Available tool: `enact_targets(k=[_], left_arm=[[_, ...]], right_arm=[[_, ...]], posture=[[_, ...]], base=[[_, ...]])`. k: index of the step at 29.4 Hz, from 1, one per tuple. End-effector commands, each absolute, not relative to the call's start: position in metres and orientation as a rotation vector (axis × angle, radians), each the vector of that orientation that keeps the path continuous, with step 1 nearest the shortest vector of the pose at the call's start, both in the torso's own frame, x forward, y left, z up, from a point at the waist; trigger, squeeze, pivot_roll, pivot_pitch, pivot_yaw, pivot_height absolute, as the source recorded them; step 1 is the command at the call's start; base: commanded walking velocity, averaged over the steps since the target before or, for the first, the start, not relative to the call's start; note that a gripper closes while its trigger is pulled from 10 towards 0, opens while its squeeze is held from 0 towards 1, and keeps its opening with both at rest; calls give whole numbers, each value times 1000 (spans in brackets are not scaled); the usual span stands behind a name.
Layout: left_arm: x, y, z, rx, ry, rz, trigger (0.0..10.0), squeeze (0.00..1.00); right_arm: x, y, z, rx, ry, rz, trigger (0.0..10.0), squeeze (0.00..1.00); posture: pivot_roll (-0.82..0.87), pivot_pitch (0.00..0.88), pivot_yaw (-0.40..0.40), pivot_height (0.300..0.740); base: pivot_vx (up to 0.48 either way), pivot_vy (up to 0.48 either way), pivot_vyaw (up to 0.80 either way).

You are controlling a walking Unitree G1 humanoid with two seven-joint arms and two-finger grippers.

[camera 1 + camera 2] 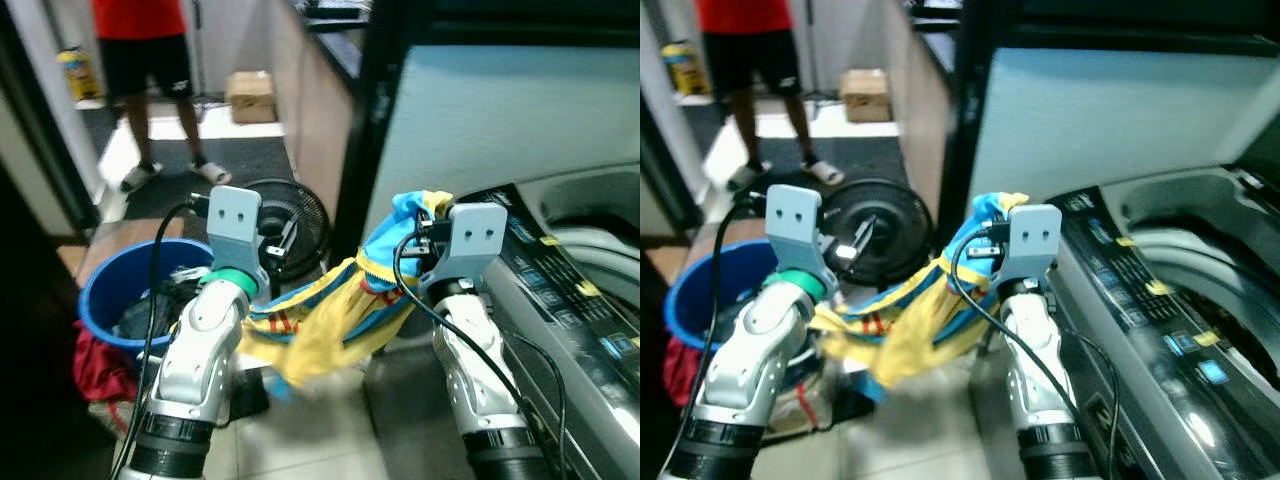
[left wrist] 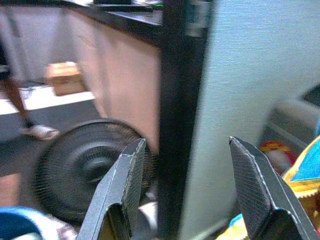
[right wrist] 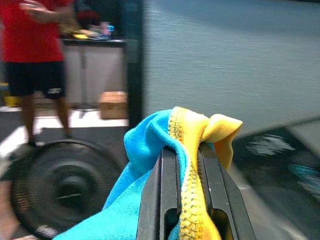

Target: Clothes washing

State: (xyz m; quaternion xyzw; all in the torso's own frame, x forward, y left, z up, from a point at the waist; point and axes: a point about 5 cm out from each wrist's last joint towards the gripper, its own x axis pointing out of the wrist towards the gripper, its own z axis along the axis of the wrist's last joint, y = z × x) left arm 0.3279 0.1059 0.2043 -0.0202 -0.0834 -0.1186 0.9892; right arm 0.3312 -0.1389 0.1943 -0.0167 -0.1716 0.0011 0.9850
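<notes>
Nearest the camera, both silver arms rise from the bottom of the head views. The right gripper (image 3: 192,165) is clamped narrowly on a yellow and blue garment (image 1: 330,315), the cloth pinched between its two black fingers (image 3: 160,200) with a yellow fold bunched above the tips. The garment hangs in the air between the two arms, draping from the right gripper down and leftward past the left arm's wrist; its lowest part hangs above the tiled floor (image 1: 320,430). The left gripper (image 2: 187,165) stands wide, its fingers (image 2: 125,185) well apart with nothing between them; an edge of the garment shows just beside its right finger.

To the right, the top-loading washing machine (image 1: 1160,300) stands with its lid up, the drum opening (image 1: 1220,260) exposed and the control panel running along its near edge. The garment is left of the machine, not over the opening.

To the left, a blue basket (image 1: 110,290) sits on the floor holding dark clothing, with a red cloth (image 1: 95,365) hanging at its near side.

Beyond the arms, a black floor fan (image 1: 875,235) lies against a dark upright post. Farther off, a person (image 1: 150,60) in a red top and dark shorts stands on the floor, with a cardboard box (image 1: 250,95) near the far wall.
</notes>
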Motion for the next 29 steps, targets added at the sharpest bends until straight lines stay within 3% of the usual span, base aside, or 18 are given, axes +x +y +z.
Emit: enact_targets(k=[1,19,23,26,29], left_arm=[[329,104,202,-43,-156,-249,10000,0],[329,104,203,-42,-162,-252,10000,0],[327,105,221,17,-281,-250,10000,0],[321,107,280,31,-513,-250,10000,0],[319,106,292,20,-548,-256,10000,0]], right_arm=[[332,-138,203,-27,-383,4,10000,0],[332,-138,203,-21,-387,4,10000,0],[328,-137,216,35,-463,28,10000,0],[323,-135,256,69,-616,44,10000,0],[321,-134,266,65,-653,53,10000,0]], posture=[[75,0,6,720],[76,0,8,720],[78,0,9,720],[83,0,12,720],[83,0,12,720]], base=[[0,0,-800],[0,0,-800],[0,0,-672],[0,0,-654],[0,0,-800]])
